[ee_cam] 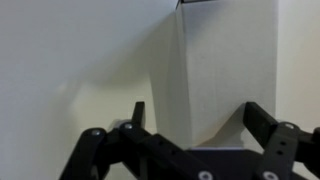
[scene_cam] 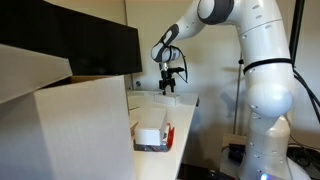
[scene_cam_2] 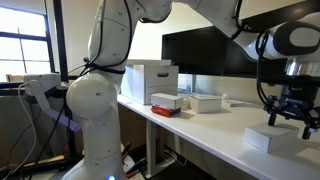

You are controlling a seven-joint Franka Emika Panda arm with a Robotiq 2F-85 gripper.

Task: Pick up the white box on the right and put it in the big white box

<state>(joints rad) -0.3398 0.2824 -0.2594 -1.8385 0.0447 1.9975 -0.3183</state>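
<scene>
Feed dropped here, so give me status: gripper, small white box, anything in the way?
Gripper open, empty, hovering over the white box. Box flat on the table, not yet gripped. Nothing visible blocking the grasp.

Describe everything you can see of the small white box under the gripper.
The white box is small, rectangular and plain white, looking like cardboard, with no markings visible. It lies flat on the white table, alone near one end, resting only on the tabletop. The open gripper hangs just above, apparently not touching it.
</scene>
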